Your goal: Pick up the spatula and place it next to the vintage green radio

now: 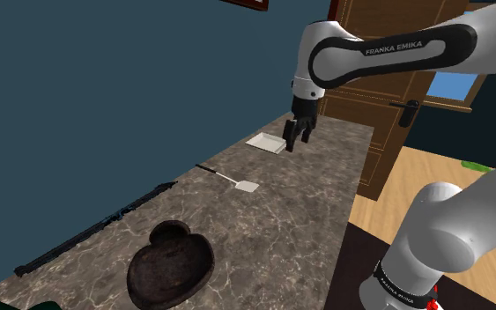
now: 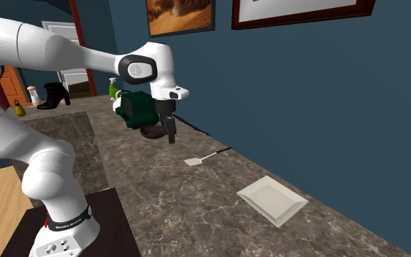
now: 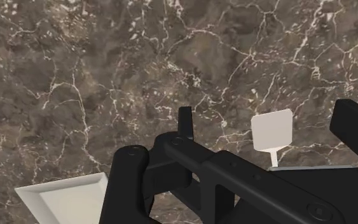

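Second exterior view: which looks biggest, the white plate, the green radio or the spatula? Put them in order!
1. white plate, but it sits nearest the camera, which makes it look bigger
2. green radio, farther off
3. spatula, thin and small

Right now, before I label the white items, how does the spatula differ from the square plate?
The spatula has a small white blade on a thin dark handle; the plate is all white. The plate is broad and square with a raised rim; the spatula is slim and long. The spatula lies nearer the green radio than the plate. Both lie flat on the stone-patterned counter.
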`<act>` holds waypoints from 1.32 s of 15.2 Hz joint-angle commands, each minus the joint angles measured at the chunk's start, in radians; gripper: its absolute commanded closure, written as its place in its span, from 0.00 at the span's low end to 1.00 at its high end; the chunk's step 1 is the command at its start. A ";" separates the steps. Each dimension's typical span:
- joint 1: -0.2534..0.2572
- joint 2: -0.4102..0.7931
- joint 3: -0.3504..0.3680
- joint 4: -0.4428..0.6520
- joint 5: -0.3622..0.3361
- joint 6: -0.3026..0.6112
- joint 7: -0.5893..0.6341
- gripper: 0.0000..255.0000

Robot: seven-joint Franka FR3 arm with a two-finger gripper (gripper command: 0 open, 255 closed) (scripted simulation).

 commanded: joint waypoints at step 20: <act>0.085 0.761 0.054 0.444 0.061 0.365 -0.062 0.00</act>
